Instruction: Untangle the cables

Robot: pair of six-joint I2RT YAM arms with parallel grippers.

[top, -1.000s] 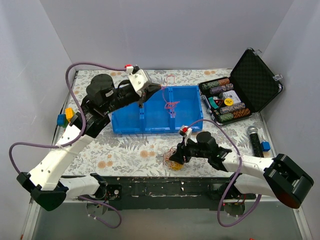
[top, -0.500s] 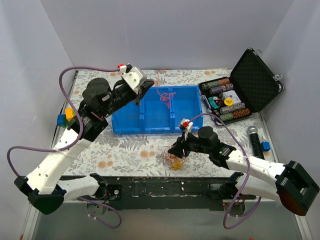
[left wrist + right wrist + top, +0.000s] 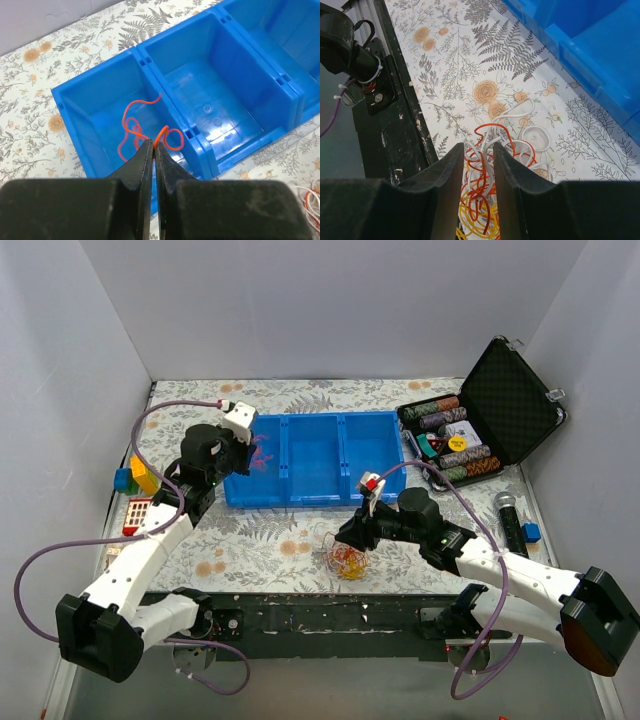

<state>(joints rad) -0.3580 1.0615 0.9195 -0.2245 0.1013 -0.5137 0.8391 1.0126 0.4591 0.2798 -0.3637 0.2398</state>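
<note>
A tangle of cables [image 3: 348, 562] in white, orange and yellow lies on the floral table near the front edge. My right gripper [image 3: 351, 539] hovers above it. In the right wrist view its jaws [image 3: 476, 147] stand narrowly apart, with several white and orange strands of the tangle [image 3: 485, 200] showing between them. My left gripper [image 3: 249, 446] hovers over the left compartment of the blue bin [image 3: 300, 502]. In the left wrist view it [image 3: 154, 145] is shut on a single orange cable [image 3: 132, 131], which hangs curled into that compartment of the bin [image 3: 95, 75].
An open black case of poker chips [image 3: 480, 430] stands at the right, with a microphone [image 3: 510, 520] and a small blue block [image 3: 531, 532] in front of it. Coloured toy blocks [image 3: 135, 477] lie at the left edge. The black front rail [image 3: 385, 95] runs close to the tangle.
My left gripper has swung left and down from above the bin's middle to its left compartment, carrying the orange cable free of the tangle. My right gripper has risen a little above the tangle.
</note>
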